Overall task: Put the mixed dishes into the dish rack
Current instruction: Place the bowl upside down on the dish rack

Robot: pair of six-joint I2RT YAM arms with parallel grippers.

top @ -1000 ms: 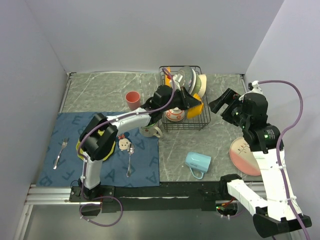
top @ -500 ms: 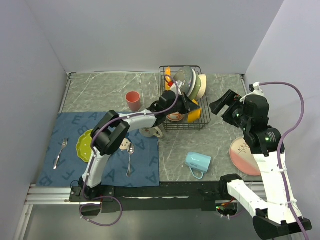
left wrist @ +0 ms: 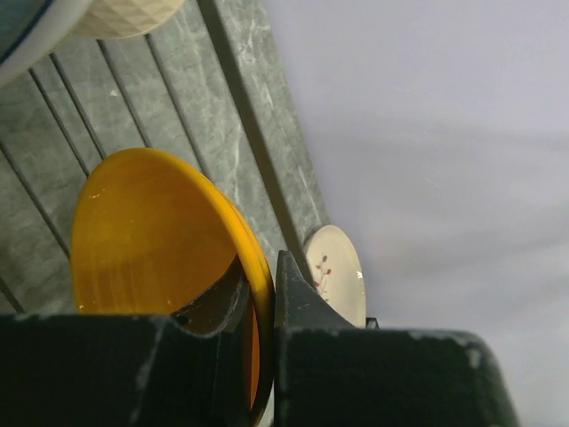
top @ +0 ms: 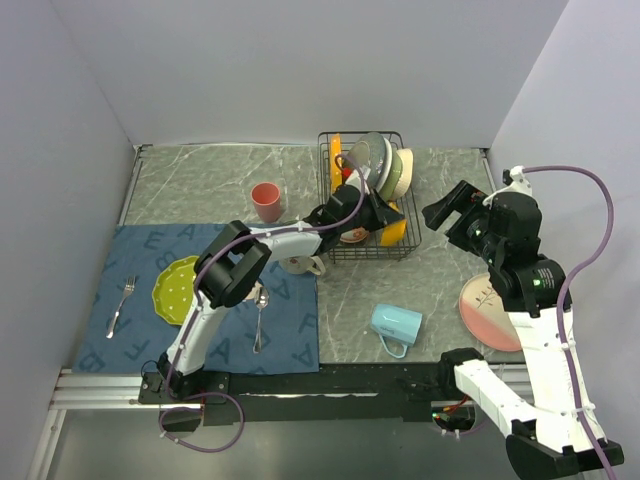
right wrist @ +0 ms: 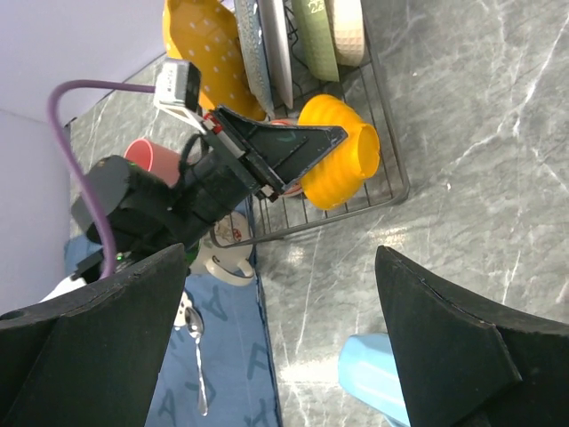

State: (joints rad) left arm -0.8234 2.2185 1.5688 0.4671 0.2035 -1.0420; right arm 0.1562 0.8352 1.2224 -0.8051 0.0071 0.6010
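Observation:
My left gripper reaches into the black wire dish rack, shut on the rim of an orange bowl. In the left wrist view the fingers pinch that orange bowl at its edge, left gripper. The right wrist view shows the bowl on its side in the rack's front right corner. Plates and bowls stand in the rack's back slots. My right gripper hovers open to the right of the rack, right gripper with nothing between its fingers.
On the blue mat lie a lime-green plate, fork and spoon. A white mug sits at the rack's front left. A pink cup, blue mug and pink plate stand on the grey table.
The left arm has stretched out lower toward the rack, carrying the orange bowl down into its front right corner and uncovering the lime-green plate. The right arm has barely moved.

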